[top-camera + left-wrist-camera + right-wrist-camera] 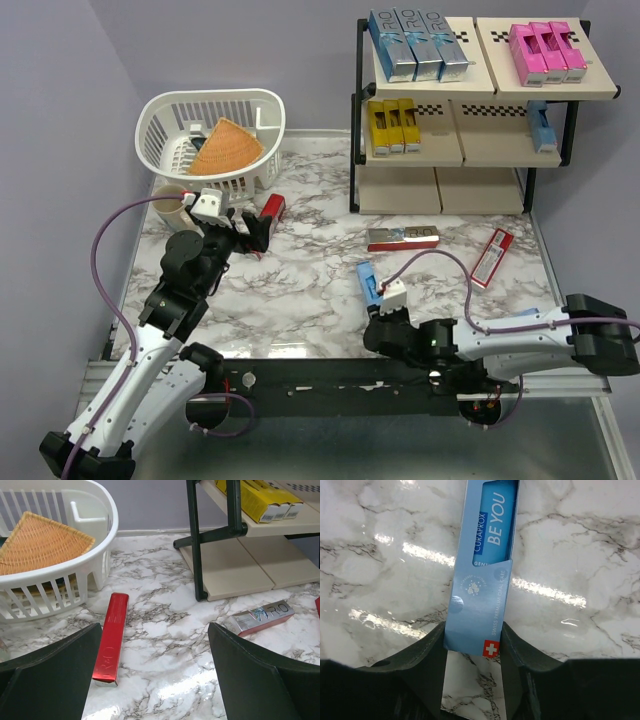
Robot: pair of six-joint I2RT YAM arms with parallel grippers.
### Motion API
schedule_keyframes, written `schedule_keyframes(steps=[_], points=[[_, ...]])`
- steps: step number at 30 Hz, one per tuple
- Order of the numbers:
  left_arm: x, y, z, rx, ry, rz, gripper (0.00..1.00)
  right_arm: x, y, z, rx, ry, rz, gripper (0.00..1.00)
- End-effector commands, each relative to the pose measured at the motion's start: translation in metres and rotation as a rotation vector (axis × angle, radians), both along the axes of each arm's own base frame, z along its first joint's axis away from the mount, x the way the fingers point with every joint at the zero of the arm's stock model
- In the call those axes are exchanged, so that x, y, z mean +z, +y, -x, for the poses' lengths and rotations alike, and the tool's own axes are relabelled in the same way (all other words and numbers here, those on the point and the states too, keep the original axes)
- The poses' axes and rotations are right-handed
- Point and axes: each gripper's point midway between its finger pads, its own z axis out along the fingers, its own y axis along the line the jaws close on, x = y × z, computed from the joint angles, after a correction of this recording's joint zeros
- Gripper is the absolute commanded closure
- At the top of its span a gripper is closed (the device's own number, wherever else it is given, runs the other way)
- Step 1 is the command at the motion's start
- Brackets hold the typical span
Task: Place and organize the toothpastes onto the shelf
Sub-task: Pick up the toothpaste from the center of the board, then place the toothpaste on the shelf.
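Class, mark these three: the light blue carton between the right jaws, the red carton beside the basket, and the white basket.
light blue carton [479, 605]: right wrist view, pale lower sleeve.
red carton [112, 637]: left wrist view, middle of top face.
white basket [111, 510]: left wrist view, rim.

The marble table [300, 295] carries the shelf [480, 192] at its far right. Left of the shelf sits a white basket [268, 100], with a red carton [272, 208] just beside it. In front of the shelf lie a silver carton [402, 238], a second red carton [492, 257] and a light blue carton [368, 284].
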Motion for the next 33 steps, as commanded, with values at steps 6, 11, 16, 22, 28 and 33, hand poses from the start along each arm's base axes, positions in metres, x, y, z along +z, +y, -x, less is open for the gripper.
schedule_keyframes(steps=[6, 11, 16, 22, 28, 33], points=[[0.002, -0.001, 0.0, -0.012, -0.011, -0.005, 0.01, 0.091, -0.005, -0.028, 0.008, -0.151, 0.017, 0.66], [0.001, -0.001, 0.0, -0.012, -0.012, -0.008, 0.01, 0.139, -0.021, -0.042, -0.013, -0.192, -0.023, 0.67], [0.002, -0.002, 0.0, -0.017, -0.011, -0.005, 0.01, 0.178, -0.062, -0.061, -0.105, -0.218, -0.061, 0.67], [0.002, -0.002, 0.0, -0.018, -0.012, -0.004, 0.01, 0.23, -0.113, -0.089, -0.214, -0.364, -0.084, 0.65], [0.0, -0.002, -0.001, -0.017, -0.006, -0.008, 0.01, 0.27, -0.132, -0.131, -0.239, -0.451, -0.098, 0.63], [-0.002, -0.002, -0.001, -0.017, -0.002, -0.008, 0.01, 0.287, -0.143, -0.185, -0.245, -0.452, -0.114, 0.63]])
